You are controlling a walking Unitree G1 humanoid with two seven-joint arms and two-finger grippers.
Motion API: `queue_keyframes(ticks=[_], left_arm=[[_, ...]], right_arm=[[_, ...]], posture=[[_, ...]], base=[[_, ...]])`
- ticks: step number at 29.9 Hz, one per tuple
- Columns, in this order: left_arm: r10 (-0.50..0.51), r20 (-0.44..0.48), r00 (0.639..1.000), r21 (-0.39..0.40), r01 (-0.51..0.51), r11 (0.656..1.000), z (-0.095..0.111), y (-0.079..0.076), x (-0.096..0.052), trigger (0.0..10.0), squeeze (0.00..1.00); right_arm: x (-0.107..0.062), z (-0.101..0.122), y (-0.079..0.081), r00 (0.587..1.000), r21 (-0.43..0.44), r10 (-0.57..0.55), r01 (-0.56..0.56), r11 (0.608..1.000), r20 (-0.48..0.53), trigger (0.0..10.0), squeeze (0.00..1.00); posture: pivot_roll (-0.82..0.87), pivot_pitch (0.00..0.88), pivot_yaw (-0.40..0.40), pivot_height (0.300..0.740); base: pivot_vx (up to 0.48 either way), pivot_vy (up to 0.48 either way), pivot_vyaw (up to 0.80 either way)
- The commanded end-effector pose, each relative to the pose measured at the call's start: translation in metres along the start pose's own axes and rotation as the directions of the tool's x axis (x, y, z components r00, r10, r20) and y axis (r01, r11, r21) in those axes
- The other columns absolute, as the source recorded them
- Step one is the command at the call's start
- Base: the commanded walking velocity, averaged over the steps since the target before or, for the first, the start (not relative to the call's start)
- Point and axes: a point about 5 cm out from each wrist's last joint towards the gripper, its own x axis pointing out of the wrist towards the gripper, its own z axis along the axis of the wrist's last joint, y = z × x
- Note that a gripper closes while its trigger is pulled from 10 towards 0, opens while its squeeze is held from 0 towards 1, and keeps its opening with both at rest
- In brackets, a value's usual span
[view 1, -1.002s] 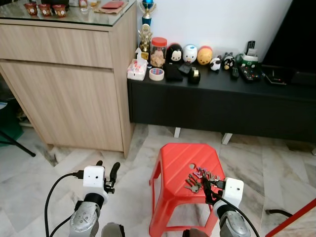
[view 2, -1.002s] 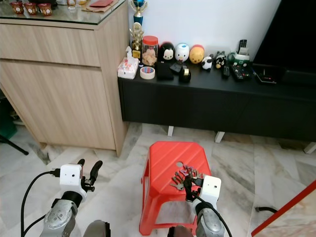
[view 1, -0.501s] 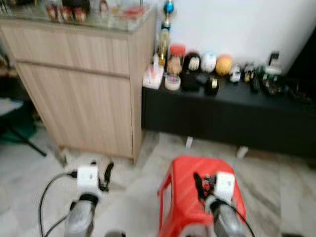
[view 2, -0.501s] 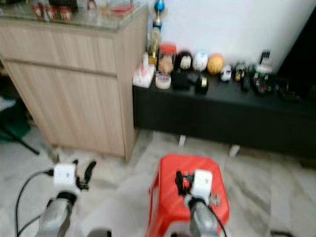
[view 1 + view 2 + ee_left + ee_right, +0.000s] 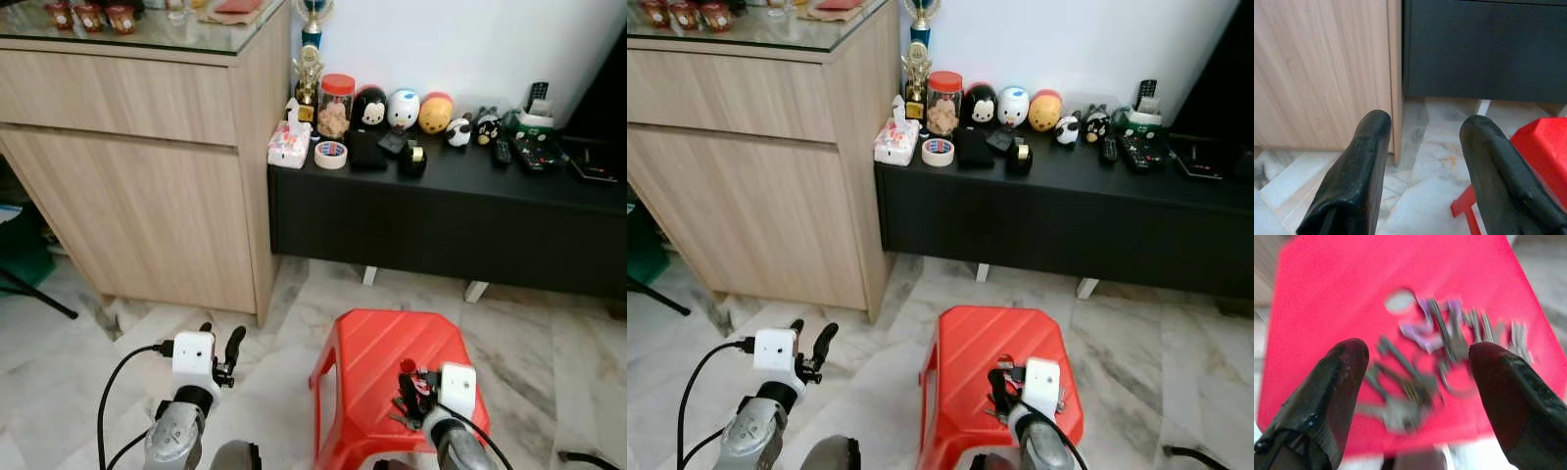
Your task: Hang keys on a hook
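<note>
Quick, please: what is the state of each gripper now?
Left gripper: jaws open, holding nothing.
Right gripper: jaws open above the keys on the red stool.

You have a red plastic stool (image 5: 377, 367) standing on the pale marble floor (image 5: 284, 323), and a bunch of keys (image 5: 1440, 352) lies spread on its seat beside a small round hole (image 5: 1399, 301). Behind it, a long black low surface (image 5: 441, 211) carries a tissue pack (image 5: 289, 147), a tape roll (image 5: 330, 155), a red-lidded jar (image 5: 337, 105), a trophy (image 5: 309, 69), a row of round toy figures (image 5: 402, 110) and some remotes (image 5: 519, 152). To your left a wooden cabinet (image 5: 147, 157) with a glass top (image 5: 147, 31) stands on the same floor, holding small red cups (image 5: 88, 17).
</note>
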Motion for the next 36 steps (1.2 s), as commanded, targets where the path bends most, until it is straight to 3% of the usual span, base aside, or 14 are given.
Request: queue_keyframes(ticks=[1, 8, 9, 11, 12, 13, 23, 36], left_arm=[[-0.009, -0.016, 1.000, -0.010, 0.008, 1.000, -0.004, -0.003, -0.002, 10.0, 0.00], [-0.011, -0.023, 1.000, -0.008, 0.011, 1.000, -0.006, -0.003, -0.003, 10.0, 0.00], [-0.016, -0.027, 1.000, -0.006, 0.016, 1.000, -0.007, -0.004, -0.003, 10.0, 0.00], [-0.019, -0.029, 0.999, -0.005, 0.019, 1.000, -0.008, -0.005, -0.003, 10.0, 0.00], [-0.020, -0.029, 0.999, -0.004, 0.020, 1.000, -0.008, -0.005, -0.003, 10.0, 0.00], [-0.022, -0.028, 0.999, -0.003, 0.022, 1.000, -0.008, -0.006, -0.003, 10.0, 0.00], [-0.020, -0.015, 1.000, 0.003, 0.020, 1.000, -0.005, -0.007, -0.001, 10.0, 0.00], [-0.018, -0.001, 1.000, 0.005, 0.018, 1.000, -0.004, -0.008, -0.005, 10.0, 0.00]], right_arm=[[0.000, -0.005, -0.002, 0.999, 0.016, -0.006, 0.007, 1.000, -0.043, 10.0, 0.00], [0.000, -0.010, -0.002, 0.996, 0.046, -0.003, 0.007, 0.999, -0.092, 10.0, 0.00], [0.000, -0.011, -0.001, 0.995, 0.048, 0.009, -0.004, 0.999, -0.100, 10.0, 0.78], [0.000, -0.012, 0.001, 0.994, 0.056, 0.017, -0.011, 0.998, -0.112, 10.0, 0.80], [0.000, -0.013, 0.002, 0.992, 0.054, 0.017, -0.011, 0.998, -0.122, 10.0, 0.77], [0.000, -0.014, 0.003, 0.992, 0.056, 0.017, -0.010, 0.998, -0.128, 10.0, 0.00], [-0.002, -0.020, -0.005, 0.984, 0.072, 0.015, -0.002, 0.997, -0.180, 10.0, 0.00], [0.005, -0.006, 0.006, 0.990, 0.090, 0.027, -0.015, 0.996, -0.141, 10.0, 0.00]], posture=[[0.10, 0.020, -0.104, 0.627], [0.09, 0.014, -0.104, 0.627], [0.09, 0.009, -0.102, 0.627], [0.09, 0.007, -0.101, 0.627], [0.09, 0.005, -0.102, 0.627], [0.09, 0.003, -0.103, 0.627], [0.10, 0.013, -0.107, 0.627], [0.11, 0.058, -0.109, 0.627]], base=[[0.000, 0.000, 0.00], [0.000, 0.000, 0.00], [0.000, 0.000, 0.00], [0.000, 0.000, 0.00], [0.000, 0.000, 0.00], [0.000, 0.000, 0.00], [0.000, 0.000, 0.00], [0.000, 0.000, 0.00]])
